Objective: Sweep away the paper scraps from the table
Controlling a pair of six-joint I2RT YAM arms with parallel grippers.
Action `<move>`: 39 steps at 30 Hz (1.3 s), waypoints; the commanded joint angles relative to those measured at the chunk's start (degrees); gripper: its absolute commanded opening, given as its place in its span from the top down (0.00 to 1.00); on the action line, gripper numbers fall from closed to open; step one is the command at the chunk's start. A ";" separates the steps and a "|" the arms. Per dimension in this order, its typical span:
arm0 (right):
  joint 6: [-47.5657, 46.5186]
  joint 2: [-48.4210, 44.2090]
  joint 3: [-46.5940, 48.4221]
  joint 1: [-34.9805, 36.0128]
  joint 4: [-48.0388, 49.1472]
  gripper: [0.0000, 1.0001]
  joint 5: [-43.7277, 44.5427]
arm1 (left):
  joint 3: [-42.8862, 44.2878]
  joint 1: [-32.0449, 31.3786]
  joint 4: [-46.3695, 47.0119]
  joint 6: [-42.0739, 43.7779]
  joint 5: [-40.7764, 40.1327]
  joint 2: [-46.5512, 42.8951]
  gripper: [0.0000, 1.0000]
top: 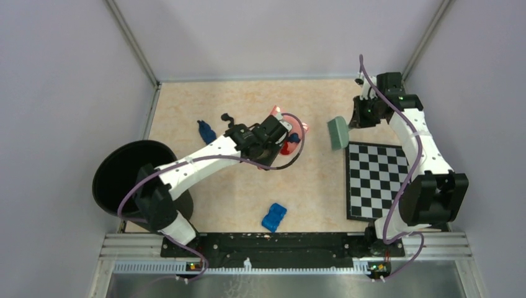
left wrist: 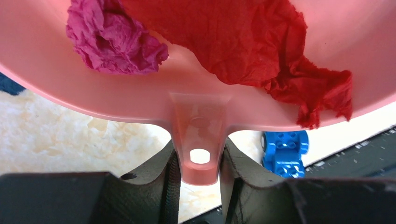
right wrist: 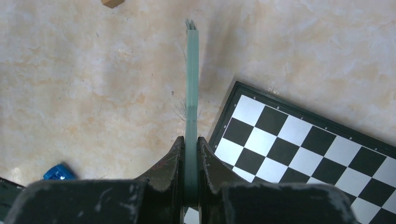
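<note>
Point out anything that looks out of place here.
One dark blue paper scrap lies loose on the table, left of the pink dustpan; the red scrap appears to droop over its rim.

Crumpled magenta scrap [left wrist: 112, 44] and red scrap [left wrist: 243, 42] side by side — marbled beige table [top: 298, 186].

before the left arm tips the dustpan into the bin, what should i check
1. Left claw shut on the dustpan handle: ok.
2. Magenta scrap and red scrap inside the dustpan: ok, though the red one's corner reaches the rim.
3. Right claw shut on the brush, apart from the dustpan: ok.
4. Black bin open at the top, beside the left arm: ok.
5. Table swept: not ok, a dark blue scrap lies on it left of the dustpan.
6. Blue toy clear of dustpan and bin: ok.
</note>
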 commanded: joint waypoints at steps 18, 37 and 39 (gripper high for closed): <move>1.74 0.05 -1.77 0.20 4.83 1.00 -6.02 | -10.11 0.20 6.42 -21.97 -5.46 -38.18 1.00; 1.57 0.25 -2.83 0.23 4.92 1.00 -7.33 | -21.13 0.11 15.89 -56.04 -24.25 -68.35 1.00; 1.58 0.33 -2.85 0.24 4.91 1.00 -7.62 | -21.87 0.01 14.77 -61.62 -27.34 -71.36 1.00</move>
